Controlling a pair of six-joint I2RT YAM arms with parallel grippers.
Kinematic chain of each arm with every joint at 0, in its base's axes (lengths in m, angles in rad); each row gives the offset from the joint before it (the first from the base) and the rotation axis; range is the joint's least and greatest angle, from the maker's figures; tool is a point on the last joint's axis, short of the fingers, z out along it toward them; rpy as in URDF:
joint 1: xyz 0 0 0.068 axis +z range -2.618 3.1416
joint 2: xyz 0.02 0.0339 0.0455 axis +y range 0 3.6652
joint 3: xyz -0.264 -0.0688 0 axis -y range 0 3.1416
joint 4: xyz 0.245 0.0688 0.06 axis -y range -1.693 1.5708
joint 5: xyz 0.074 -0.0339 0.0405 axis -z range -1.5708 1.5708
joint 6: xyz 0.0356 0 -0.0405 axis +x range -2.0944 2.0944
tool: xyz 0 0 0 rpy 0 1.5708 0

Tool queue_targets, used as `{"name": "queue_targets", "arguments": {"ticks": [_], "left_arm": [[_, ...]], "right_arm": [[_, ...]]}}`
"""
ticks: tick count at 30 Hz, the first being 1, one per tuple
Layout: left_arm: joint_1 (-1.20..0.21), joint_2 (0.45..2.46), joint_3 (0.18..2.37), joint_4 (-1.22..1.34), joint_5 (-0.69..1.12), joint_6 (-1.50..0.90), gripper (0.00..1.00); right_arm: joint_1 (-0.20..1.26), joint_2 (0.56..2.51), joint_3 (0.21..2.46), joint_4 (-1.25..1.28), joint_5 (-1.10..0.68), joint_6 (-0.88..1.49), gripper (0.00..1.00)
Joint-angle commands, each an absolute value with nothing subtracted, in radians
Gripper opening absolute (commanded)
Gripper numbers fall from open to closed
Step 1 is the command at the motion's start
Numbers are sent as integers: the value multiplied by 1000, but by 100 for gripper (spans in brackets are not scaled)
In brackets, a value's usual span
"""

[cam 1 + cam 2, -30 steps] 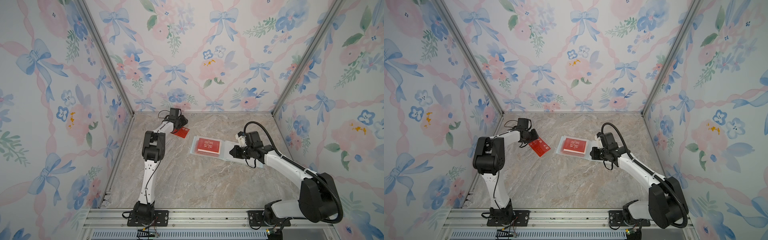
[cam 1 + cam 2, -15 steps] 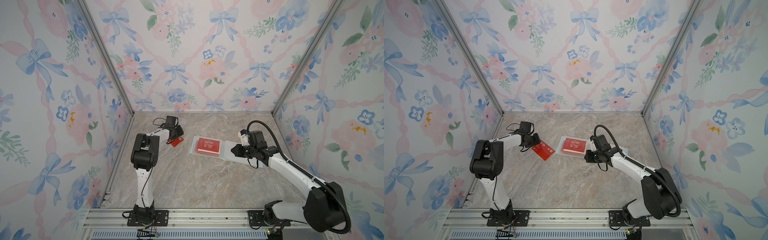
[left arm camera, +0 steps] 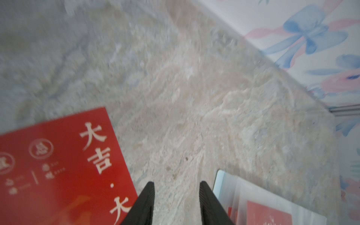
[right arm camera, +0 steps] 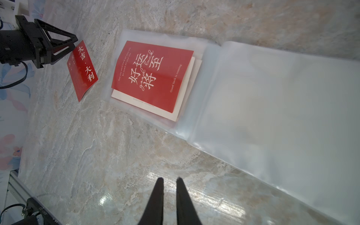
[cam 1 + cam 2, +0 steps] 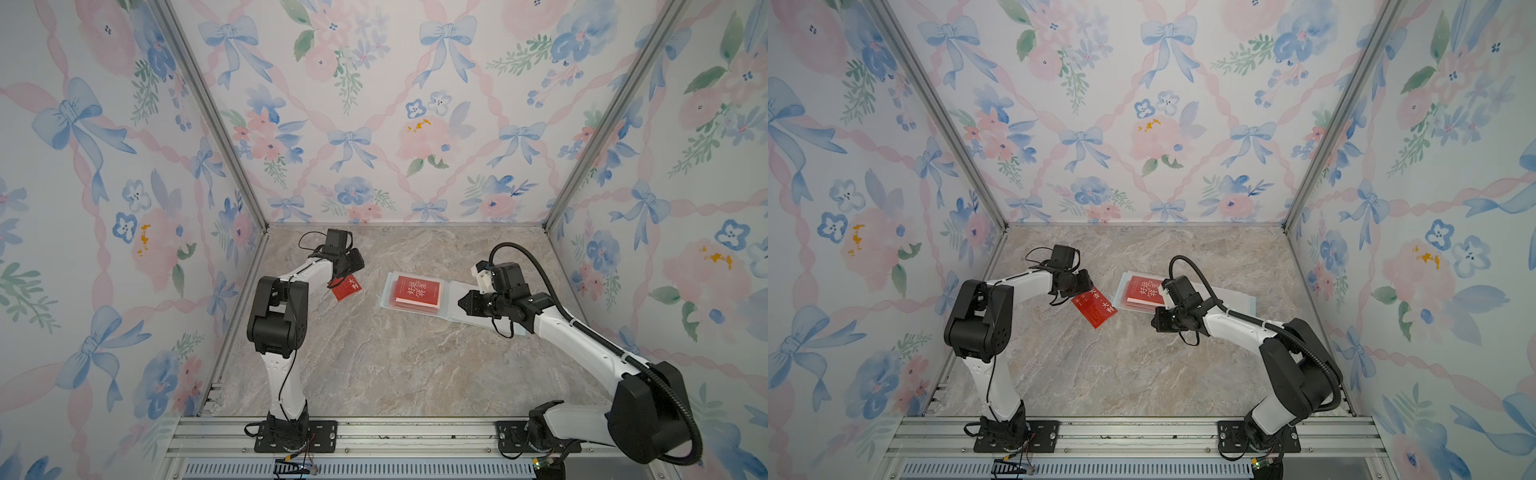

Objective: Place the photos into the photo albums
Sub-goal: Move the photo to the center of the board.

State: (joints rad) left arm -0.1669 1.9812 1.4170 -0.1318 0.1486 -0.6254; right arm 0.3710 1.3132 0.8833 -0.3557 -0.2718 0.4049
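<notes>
On the grey-beige marbled bench [image 5: 374, 365], a thin pale-blue photo album with clear plastic sleeve pages [image 5: 1241, 301] lies open and flat. A small stack of cards, the top one red with white Chinese characters [image 5: 417, 292], rests on the page nearer to the left arm. One more red card with white characters [image 5: 1094, 311] is apart from the album, at the left hand [image 3: 176, 185].

Both top views give the whole arms and the layout, but the cards are small there. The right wrist view shows what they do not: under the top card of the stack [image 4: 153, 76] lie whitish cards with their edges showing, and the other page of the album [image 4: 272, 97] is bare. I cannot tell if the lower cards are inside a sleeve.

The left wrist view shows the two black fingers [image 3: 145, 202] of the left hand standing apart, with only bench between them, but this hand, though part open, carries the single red card. The card [image 3: 58, 165] is just beside one finger; how it is held, I cannot tell.

The right hand [image 4: 169, 180] is nearly closed, with only a thin gap, and it holds nothing. Its tips are above bare bench, near the front edge of the album, well apart from the single card [image 4: 82, 70].
</notes>
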Motion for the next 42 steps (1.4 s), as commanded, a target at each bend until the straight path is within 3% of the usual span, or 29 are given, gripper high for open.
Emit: {"name": "queue_targets", "arguments": {"ticks": [1, 8, 15, 28, 42], "left_arm": [[-122, 2060, 1534, -171, 101, -574, 41], [-60, 2236, 1686, -253, 102, -573, 41], [-52, 2272, 1653, -273, 109, -563, 41], [-58, 2092, 1356, -270, 120, -525, 41], [-174, 1932, 1163, -255, 143, -549, 41]], "right_arm": [[388, 1309, 892, -379, -253, 419, 15], [388, 1277, 887, -413, -229, 405, 15], [387, 1275, 874, -412, -223, 405, 15], [409, 1335, 875, -357, -250, 425, 15], [586, 1532, 905, -198, -301, 533, 16]]}}
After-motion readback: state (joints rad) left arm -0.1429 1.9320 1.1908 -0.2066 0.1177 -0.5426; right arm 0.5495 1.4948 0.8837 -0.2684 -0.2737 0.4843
